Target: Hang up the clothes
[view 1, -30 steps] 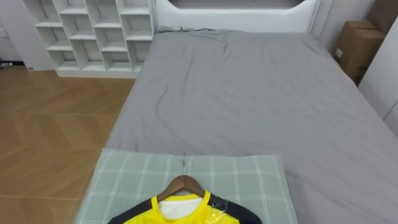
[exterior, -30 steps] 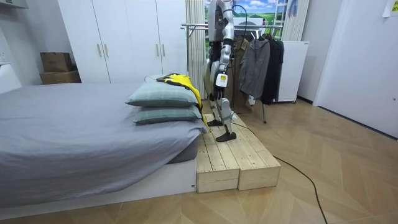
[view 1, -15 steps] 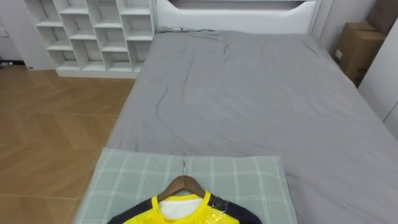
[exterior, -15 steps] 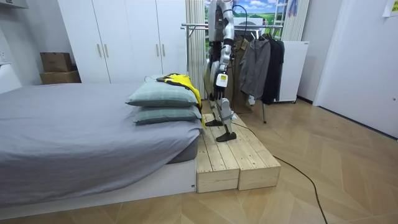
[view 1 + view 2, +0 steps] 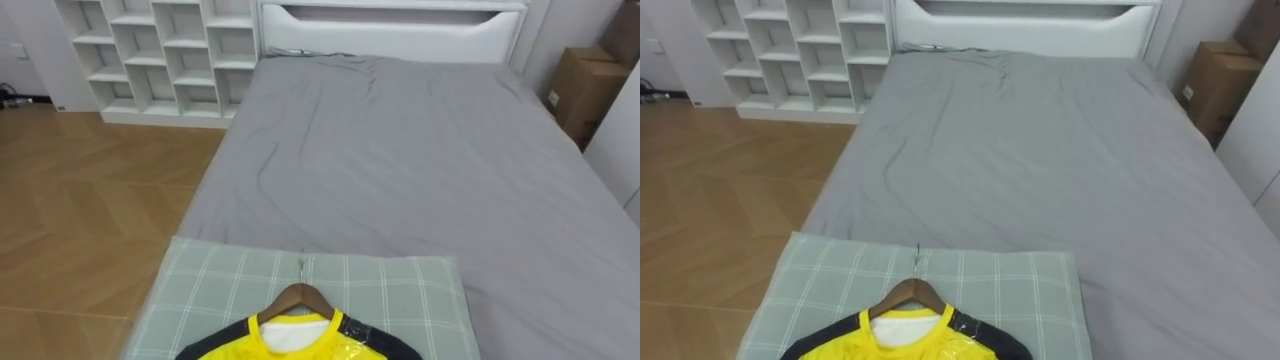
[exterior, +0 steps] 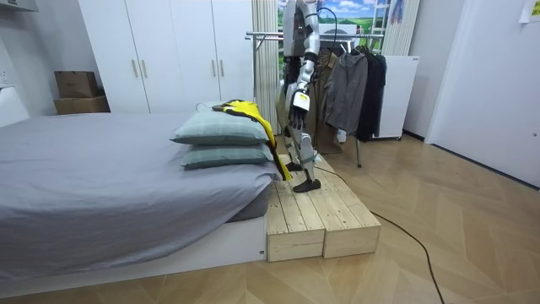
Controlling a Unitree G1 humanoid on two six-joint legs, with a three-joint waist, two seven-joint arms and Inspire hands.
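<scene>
A grey bed point(image 5: 400, 150) stretches far ahead. On the checked pillow point(image 5: 220, 290) at its near end lies the yellow shirt point(image 5: 340, 350), already on a wooden hanger point(image 5: 298, 296) but not yet hung on the clothes rail point(image 6: 268, 35) behind the robot. The left hand point(image 6: 296, 103) hangs low; its grip cannot be told.

The robot stands upright, its left arm lowered, left hand point(image 6: 297, 98) beside its thigh.

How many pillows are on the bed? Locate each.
2: one pale green checked pillow on top, under the yellow shirt; a second matching pillow beneath it, on the grey bed. More may be hidden.
</scene>
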